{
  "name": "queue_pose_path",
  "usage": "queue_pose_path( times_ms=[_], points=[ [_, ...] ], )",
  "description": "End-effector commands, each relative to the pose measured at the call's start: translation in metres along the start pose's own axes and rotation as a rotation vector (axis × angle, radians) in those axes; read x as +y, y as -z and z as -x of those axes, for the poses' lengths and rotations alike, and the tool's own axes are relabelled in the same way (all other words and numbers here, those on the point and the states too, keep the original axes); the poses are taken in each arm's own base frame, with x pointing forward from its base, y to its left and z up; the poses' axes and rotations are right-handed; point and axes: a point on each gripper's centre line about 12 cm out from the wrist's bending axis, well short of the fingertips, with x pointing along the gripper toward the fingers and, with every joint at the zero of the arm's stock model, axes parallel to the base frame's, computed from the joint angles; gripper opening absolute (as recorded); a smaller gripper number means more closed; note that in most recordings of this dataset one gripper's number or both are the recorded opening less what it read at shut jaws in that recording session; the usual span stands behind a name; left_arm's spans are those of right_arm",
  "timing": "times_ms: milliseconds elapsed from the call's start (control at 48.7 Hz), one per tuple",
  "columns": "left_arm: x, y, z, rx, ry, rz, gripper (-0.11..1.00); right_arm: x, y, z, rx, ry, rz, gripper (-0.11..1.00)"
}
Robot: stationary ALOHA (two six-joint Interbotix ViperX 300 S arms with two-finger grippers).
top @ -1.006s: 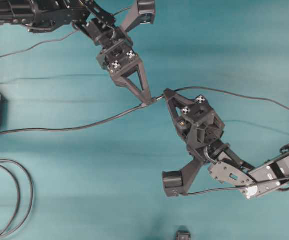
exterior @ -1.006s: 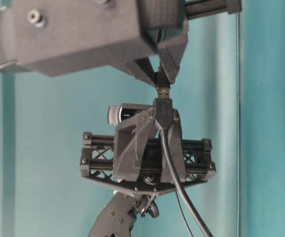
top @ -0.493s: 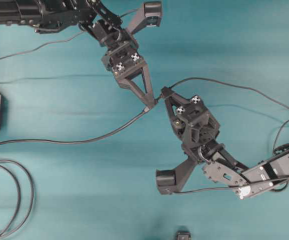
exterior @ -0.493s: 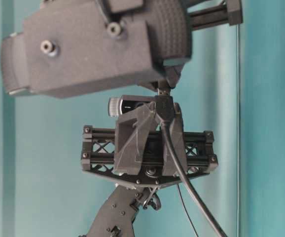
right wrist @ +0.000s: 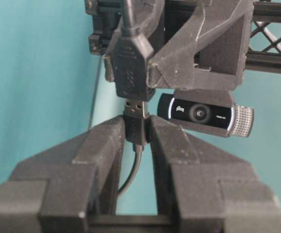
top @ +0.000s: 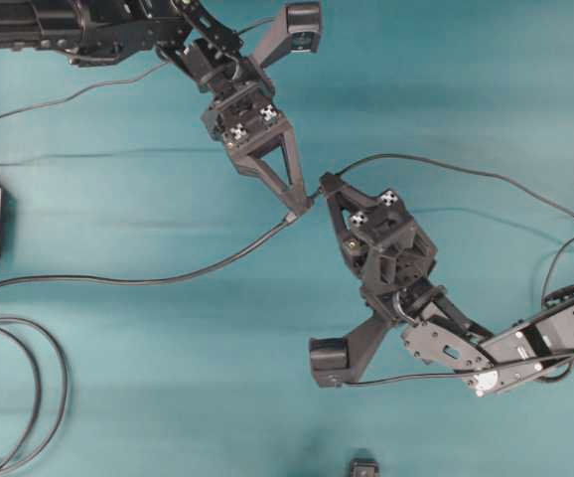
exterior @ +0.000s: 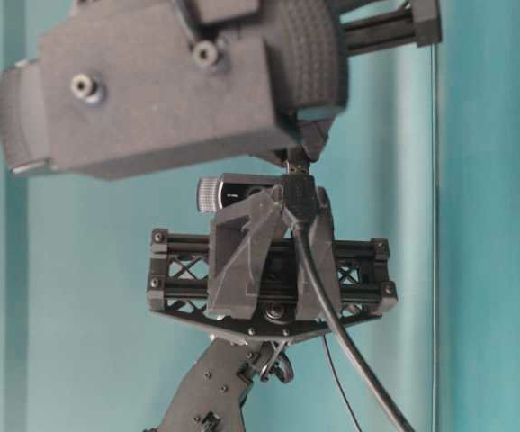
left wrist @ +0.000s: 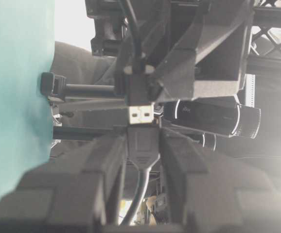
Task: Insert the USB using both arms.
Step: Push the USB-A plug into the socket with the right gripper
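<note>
you see two black jointed arms point(top: 108, 25), each ending in a triangular gripper point(top: 267, 164) with small black-and-white square markers point(top: 235, 129), a lattice frame point(exterior: 269, 283) with screws, and a black camera point(right wrist: 203, 112).

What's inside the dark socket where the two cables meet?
The plug shows its silver tip at the mouth of the socket, mostly exposed; the casing hides whether any has entered.

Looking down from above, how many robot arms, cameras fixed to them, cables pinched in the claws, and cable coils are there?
Robot arms: 2 (left arm, right arm)
Cameras on arms: 2 (left wrist camera, right wrist camera)
Gripped cables: 2 (USB, socket cable)
Cable coils: 1 (coil)
Total: 7
</note>
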Motion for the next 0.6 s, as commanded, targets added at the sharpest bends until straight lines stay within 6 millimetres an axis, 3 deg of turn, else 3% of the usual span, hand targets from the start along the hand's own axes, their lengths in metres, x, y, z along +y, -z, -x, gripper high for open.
queue_pose_path(
  times_ms=[0,575],
  points=[
    [-0.0111,-0.0105,0.0101,-0.033,-0.004,-0.04,0.29,-0.0131,-0.0171,0.0138,-0.073,-0.004,-0.047,0.18],
    [-0.0081,-0.0083,0.0101,-0.014,-0.029,-0.047,0.29,-0.0157,-0.027,0.0177,-0.123,-0.056,-0.022,0.18]
  ],
)
